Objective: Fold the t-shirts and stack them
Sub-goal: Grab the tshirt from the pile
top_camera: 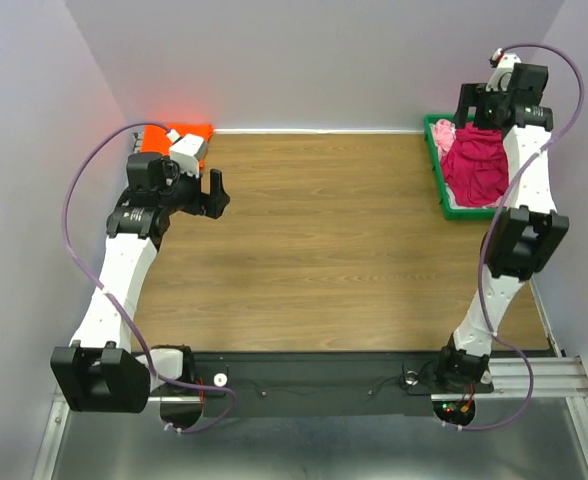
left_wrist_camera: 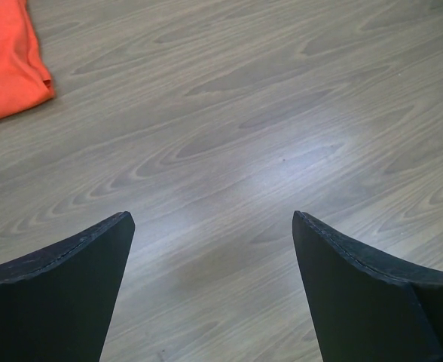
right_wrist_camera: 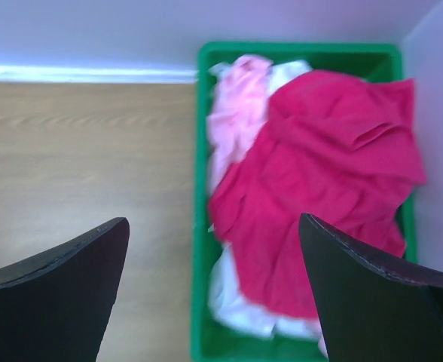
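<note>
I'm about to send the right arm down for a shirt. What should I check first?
1. Right pincer open and empty: ok.
2. Right pincer above the green tray: ok.
3. Crimson shirt lies on top of the pink shirt, with nothing covering it: ok.
4. Left pincer open, empty, above the table, away from the tray: ok.
5. Orange shirt fully folded at the far left corner: cannot tell, only part of it shows.

A green plastic tray (top_camera: 438, 172) sits in the far right corner of a wood-grain table (top_camera: 334, 240), enclosed by pale lilac walls (top_camera: 304, 60).
</note>
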